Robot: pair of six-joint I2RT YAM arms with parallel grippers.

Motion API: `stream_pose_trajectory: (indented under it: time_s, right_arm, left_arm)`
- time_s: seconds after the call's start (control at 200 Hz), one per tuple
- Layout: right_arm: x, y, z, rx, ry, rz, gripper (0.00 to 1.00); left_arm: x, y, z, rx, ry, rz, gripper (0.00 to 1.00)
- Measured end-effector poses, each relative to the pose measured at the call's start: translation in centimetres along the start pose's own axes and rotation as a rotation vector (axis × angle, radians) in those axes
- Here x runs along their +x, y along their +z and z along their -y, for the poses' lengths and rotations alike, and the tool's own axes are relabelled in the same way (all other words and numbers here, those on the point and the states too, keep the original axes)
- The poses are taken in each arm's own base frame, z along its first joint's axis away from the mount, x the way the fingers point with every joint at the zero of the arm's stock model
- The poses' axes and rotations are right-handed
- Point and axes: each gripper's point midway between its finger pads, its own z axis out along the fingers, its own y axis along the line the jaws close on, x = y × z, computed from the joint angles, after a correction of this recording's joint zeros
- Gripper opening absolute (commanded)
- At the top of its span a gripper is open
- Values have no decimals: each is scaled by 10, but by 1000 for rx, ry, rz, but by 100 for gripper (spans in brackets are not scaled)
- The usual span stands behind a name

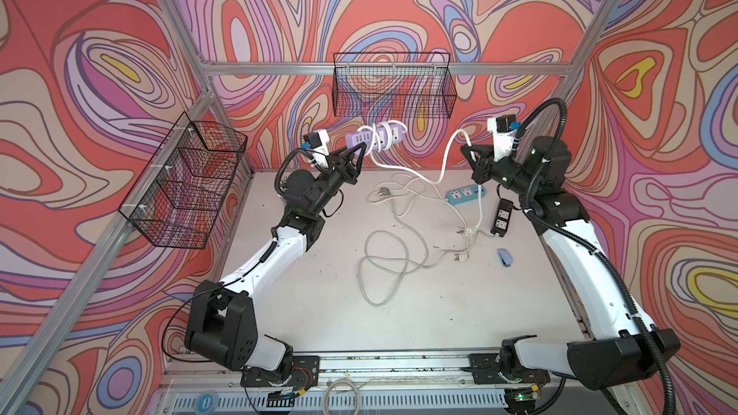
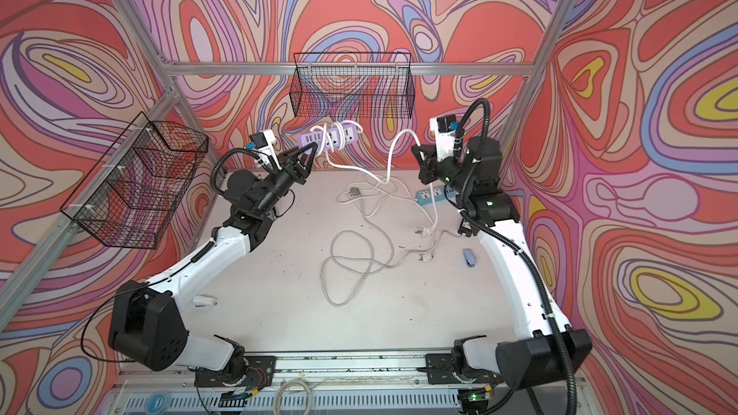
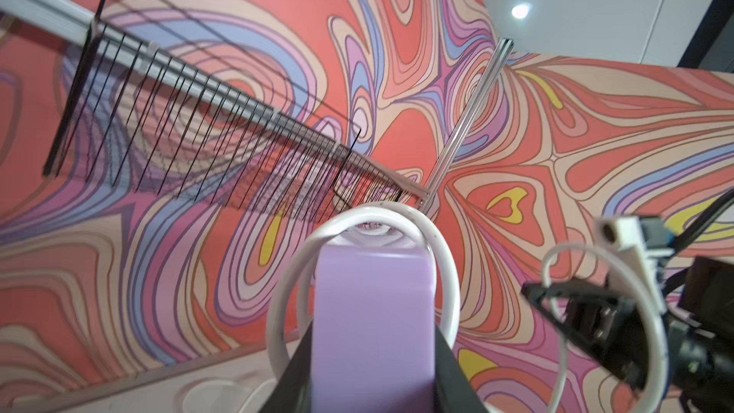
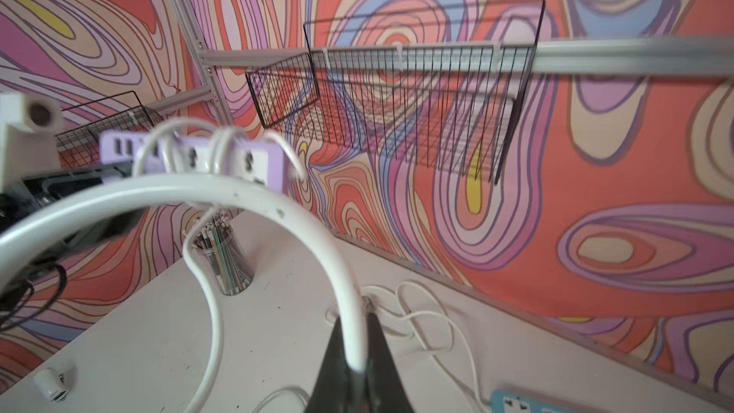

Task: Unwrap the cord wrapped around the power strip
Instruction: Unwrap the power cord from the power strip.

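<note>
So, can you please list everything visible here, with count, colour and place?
purple strip: one, purple, held aloft
cord: one, white, wound round purple strip
blue strip: one, blue, table, near right arm
black strip: one, black, table, beside blue strip
loose cords: several, pale, table middle
blue item: one, small, table right
baskets: two, black, back and left rails
pen cup: one, clear, table
table: one, white, below
left gripper: one, black, shut on purple strip
right gripper: one, black, shut on cord

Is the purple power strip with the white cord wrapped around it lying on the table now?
No, the left gripper holds the purple power strip up in the air, well above the white table.
</note>
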Motion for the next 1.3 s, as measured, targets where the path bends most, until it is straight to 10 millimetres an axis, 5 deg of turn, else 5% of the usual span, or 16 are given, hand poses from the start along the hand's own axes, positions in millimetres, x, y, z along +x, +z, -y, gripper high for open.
stream_pose_trajectory:
  time_s: [0.22,0.331,0.401,0.536,0.736,0.851,1.172,1.232,1.302]
  right_arm:
    - [113,34,23,26,169,-191,0]
    - [144,41,27,31,213,-226,58]
    - [149,41,26,23,216,-212,77]
    - [120,28,11,-30,158,-107,98]
    - [16,-11,-36,-179,-37,223,98]
    - [-19,-6,-65,-291,-115,342,98]
    - [0,70,-129,-516,-144,388,95]
    - [0,78,-134,-534,-143,403,89]
    - [-3,85,-139,-549,-139,425,68]
  left_arm:
    - [-77,12,58,162,54,155,0]
    - [-91,8,76,221,31,179,0]
    - [-93,7,81,244,6,173,0]
    - [-88,8,86,264,-42,144,0]
    - [-78,11,102,302,-106,113,0]
    - [-70,13,114,326,-144,94,0]
    - [-46,21,130,362,-237,42,0]
    - [-45,21,131,364,-250,38,0]
    - [-44,20,132,369,-262,38,0]
